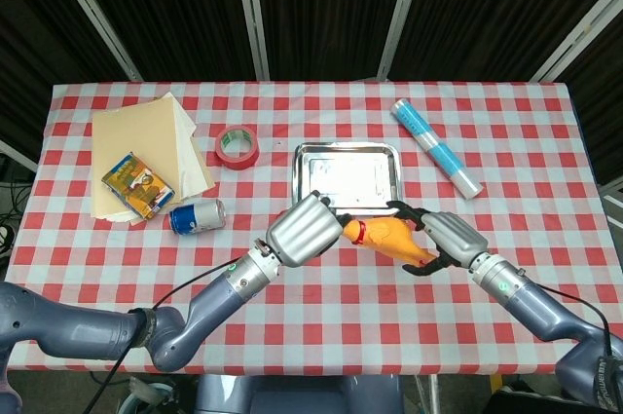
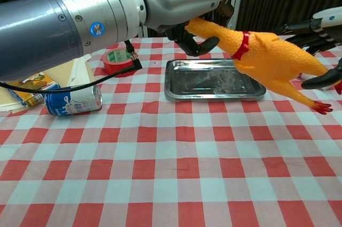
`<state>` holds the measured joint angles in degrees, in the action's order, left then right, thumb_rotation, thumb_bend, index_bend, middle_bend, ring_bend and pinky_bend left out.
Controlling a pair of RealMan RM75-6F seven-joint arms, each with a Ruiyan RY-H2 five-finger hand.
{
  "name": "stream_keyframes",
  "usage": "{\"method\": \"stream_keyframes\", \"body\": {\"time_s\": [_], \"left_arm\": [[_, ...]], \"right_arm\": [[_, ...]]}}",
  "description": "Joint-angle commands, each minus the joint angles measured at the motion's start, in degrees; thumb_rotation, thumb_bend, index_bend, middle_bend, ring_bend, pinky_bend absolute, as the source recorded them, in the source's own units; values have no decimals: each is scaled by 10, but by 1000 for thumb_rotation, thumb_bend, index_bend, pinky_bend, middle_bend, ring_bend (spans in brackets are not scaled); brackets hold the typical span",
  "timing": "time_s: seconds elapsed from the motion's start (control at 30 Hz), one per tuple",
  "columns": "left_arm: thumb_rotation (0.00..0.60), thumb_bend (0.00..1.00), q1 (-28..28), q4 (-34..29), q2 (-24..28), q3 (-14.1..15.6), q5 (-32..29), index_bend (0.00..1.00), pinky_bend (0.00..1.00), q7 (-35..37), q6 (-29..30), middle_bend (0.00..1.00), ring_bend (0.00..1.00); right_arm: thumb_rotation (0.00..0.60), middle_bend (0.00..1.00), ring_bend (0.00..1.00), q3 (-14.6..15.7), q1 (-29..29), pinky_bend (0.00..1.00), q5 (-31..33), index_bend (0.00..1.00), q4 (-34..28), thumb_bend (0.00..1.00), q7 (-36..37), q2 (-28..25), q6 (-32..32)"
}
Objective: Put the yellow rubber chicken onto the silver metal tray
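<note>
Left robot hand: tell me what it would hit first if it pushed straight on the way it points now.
The left robot hand holds the yellow rubber chicken by the head and points up the table. Straight on, it would probably hit nothing lying on the table, passing well above the silver metal tray.

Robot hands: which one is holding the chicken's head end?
The left robot hand holds the chicken by its head end. The right robot hand is by its tail, fingers spread.
</note>
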<state>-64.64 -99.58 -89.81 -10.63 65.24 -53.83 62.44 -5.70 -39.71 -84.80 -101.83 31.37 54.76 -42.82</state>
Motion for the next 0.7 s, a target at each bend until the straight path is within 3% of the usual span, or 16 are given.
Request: {"method": "stream_keyframes", "body": {"time_s": [0.03, 0.17, 0.33, 0.43, 0.57, 0.7], "left_arm": [[600, 848, -1, 2, -5, -1, 0, 611, 692, -3, 2, 710, 625], [600, 848, -2, 3, -13, -4, -1, 610, 693, -6, 3, 710, 625], [600, 848, -3, 3, -21, -9, -4, 610, 692, -7, 7, 712, 625], [600, 848, -3, 3, -24, -11, -2, 610, 693, -6, 9, 713, 625], [600, 848, -3, 3, -27, -13, 3, 611, 692, -3, 11, 714, 625], [600, 849, 0, 2, -27, -13, 11, 611, 693, 2, 14, 714, 625]], "right_arm": [[600, 229, 191, -3, -1, 297, 5, 32, -2, 259, -2, 1, -2], [600, 229, 222, -7, -1, 298, 17, 80, -4, 258, -6, 3, -4], [600, 285, 314, -13, -2, 375, 31, 183, -4, 258, -14, 8, -9], [600, 374, 409, -16, -2, 458, 45, 314, -2, 258, -24, 14, -11], [600, 565, 621, -23, 0, 650, 67, 598, 4, 266, -42, 27, -19], [600, 754, 837, -30, 4, 852, 88, 850, 10, 364, -62, 38, -32]]}}
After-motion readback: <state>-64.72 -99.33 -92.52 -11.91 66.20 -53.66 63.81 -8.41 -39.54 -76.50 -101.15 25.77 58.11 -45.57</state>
